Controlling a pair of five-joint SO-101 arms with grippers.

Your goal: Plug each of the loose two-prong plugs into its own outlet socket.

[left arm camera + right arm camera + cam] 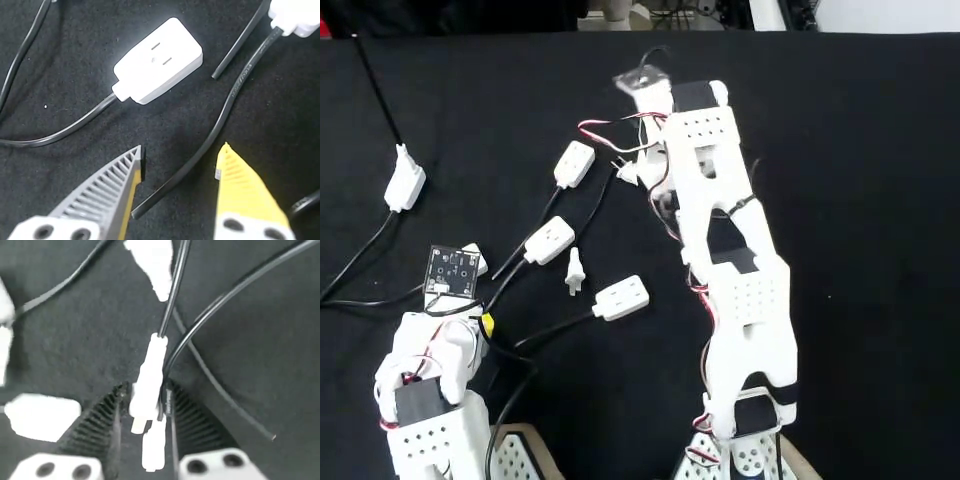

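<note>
Jaws on the left gripper (182, 146), one ribbed grey finger and one yellow, stand wide apart with nothing between them, low over the black cloth table (860, 200) at the near left. Just ahead of its tips lies a white rectangular two-slot outlet socket (157, 60), slots facing up, its black cord (60, 134) trailing away across the cloth. A second black cord (218, 127) runs under the open gap.

Farther out, the high view shows three such sockets fanned across the cloth: a near socket (621, 297), a middle socket (549, 240) and a far socket (574, 163) (which of them sits before the left claw I cannot tell). A loose white two-prong plug (574, 272) lies between the near and middle sockets, touching neither.

Beyond them the right gripper (144, 386) is pinched narrow around a white corded plug (149, 375), held lengthwise between its dark ribbed fingers, near the far socket but apart from it. At the far left rests a white adapter block (405, 180) on its own black cord.
</note>
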